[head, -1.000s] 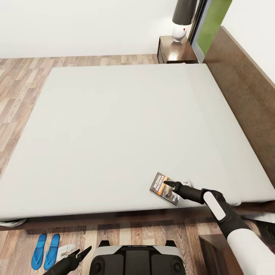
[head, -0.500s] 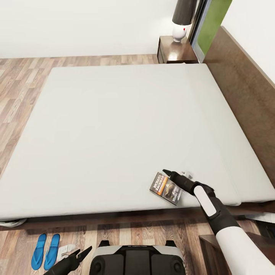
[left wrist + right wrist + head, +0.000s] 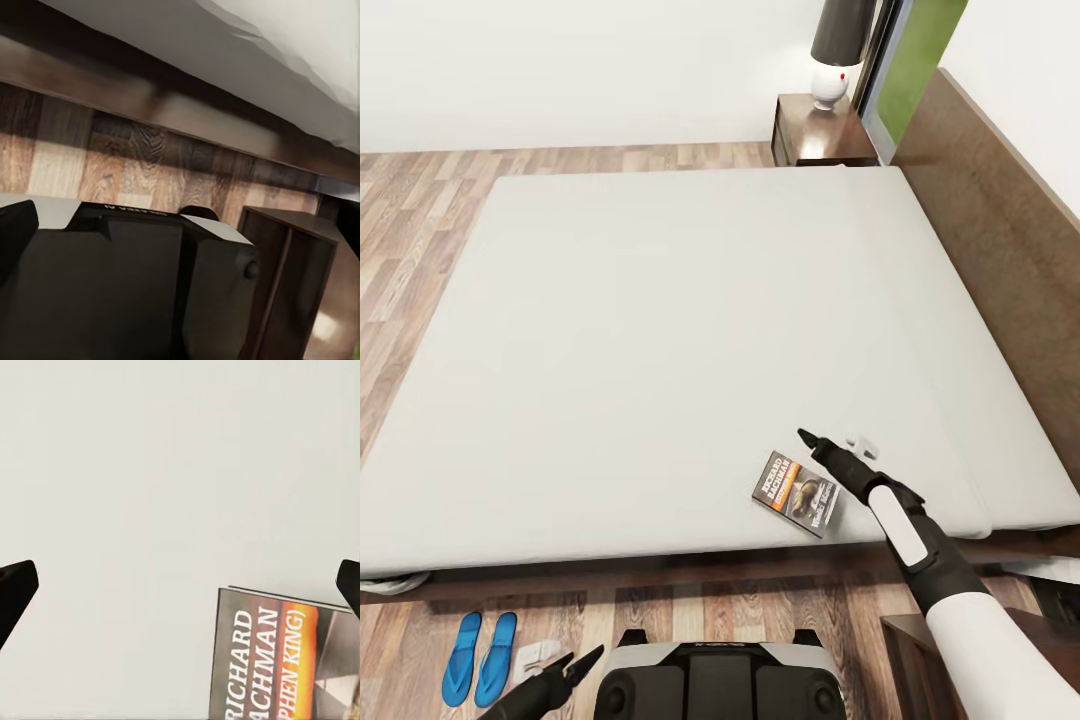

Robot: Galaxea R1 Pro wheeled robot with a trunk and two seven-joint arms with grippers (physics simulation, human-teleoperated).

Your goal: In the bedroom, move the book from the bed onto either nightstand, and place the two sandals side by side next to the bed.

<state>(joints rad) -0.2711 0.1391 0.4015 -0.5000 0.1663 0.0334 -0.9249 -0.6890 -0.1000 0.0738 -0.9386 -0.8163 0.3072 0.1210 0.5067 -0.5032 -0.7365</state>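
1. Book [image 3: 796, 493]: lies flat, cover up, on the mattress of the bed [image 3: 660, 350], close to the near edge and toward the headboard side. Not yet lifted.
2. Right hand [image 3: 809, 440]: hovers just beyond the book's far corner, not touching it. In the right wrist view its two fingertips [image 3: 16, 585] stand wide apart at either side of the picture, so the hand is spread and holds nothing. The book [image 3: 281, 656] shows low in that view, off to one side of the gap.
3. Left hand [image 3: 582, 662]: low beside the base, over the floor; I cannot tell whether it is spread or pressed together.
4. Sandals [image 3: 479, 658]: side by side on the floor next to the bed; that part looks settled.
5. Step in hand, as judged: grasping the book. Recommendations:
   - Bring the hand back over the book so the cover sits centred between the fingertips.
   - The book is thin and flat, and the mattress may yield; take it across a narrow edge, one finger working under.
   - Confirm a firm pinch before lifting.
6. Nightstand [image 3: 822, 135]: at the far corner of the bed, with a lamp [image 3: 834, 55] on it; set the book clear of the lamp.
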